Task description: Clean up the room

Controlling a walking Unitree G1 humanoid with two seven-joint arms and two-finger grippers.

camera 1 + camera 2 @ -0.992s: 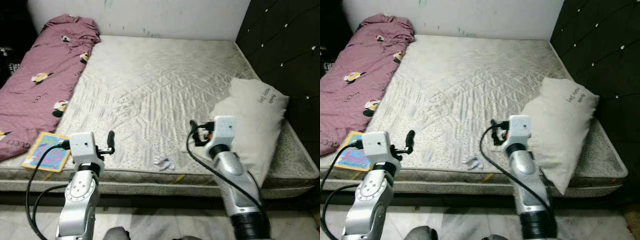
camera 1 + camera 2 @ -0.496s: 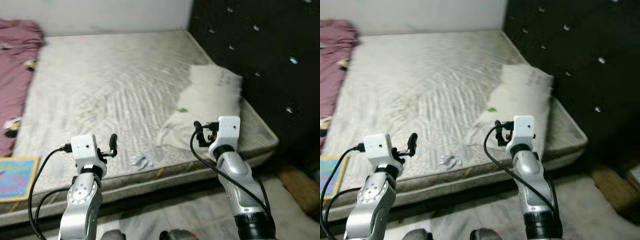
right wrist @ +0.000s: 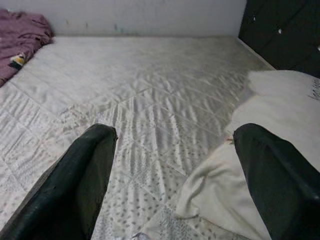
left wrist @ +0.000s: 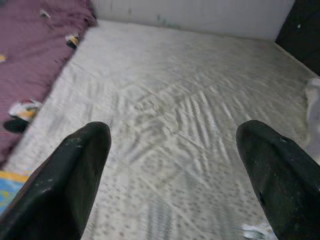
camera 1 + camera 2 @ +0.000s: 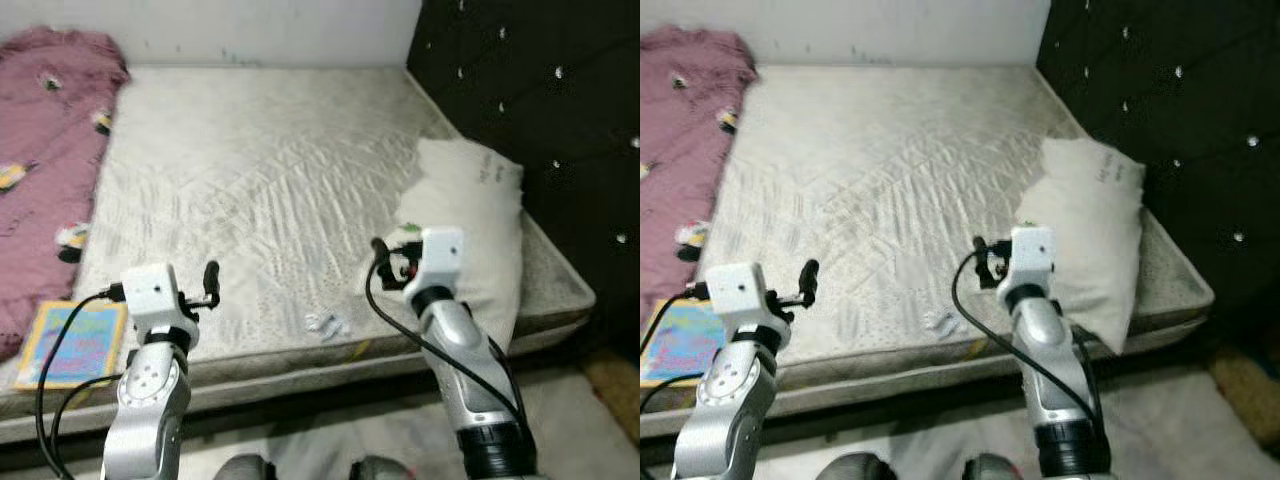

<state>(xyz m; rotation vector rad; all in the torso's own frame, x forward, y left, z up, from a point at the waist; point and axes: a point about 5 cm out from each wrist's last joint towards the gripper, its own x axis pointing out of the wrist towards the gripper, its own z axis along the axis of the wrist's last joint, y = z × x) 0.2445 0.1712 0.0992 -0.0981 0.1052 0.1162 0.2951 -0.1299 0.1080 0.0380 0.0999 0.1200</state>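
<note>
A bare quilted mattress (image 5: pixel 260 170) lies before me. A white pillow (image 5: pixel 470 220) rests at its right side by the dark headboard. A maroon blanket (image 5: pixel 45 160) with small prints is heaped along the left side. A colourful flat book (image 5: pixel 72 342) lies at the near left corner, and a small white crumpled scrap (image 5: pixel 327 324) sits near the front edge. My left gripper (image 4: pixel 172 170) is open over the front edge, empty. My right gripper (image 3: pixel 175 170) is open beside the pillow (image 3: pixel 260 150), holding nothing.
A black tufted headboard (image 5: pixel 540 110) rises on the right. A white wall (image 5: pixel 250 30) stands behind the bed. Pale floor (image 5: pixel 300 450) runs along the front of the mattress, with a brown patch (image 5: pixel 615 385) at the far right.
The camera has swung back to the left, so the blanket and the book are in view again. Both arms hold the same raised pose with open fingers.
</note>
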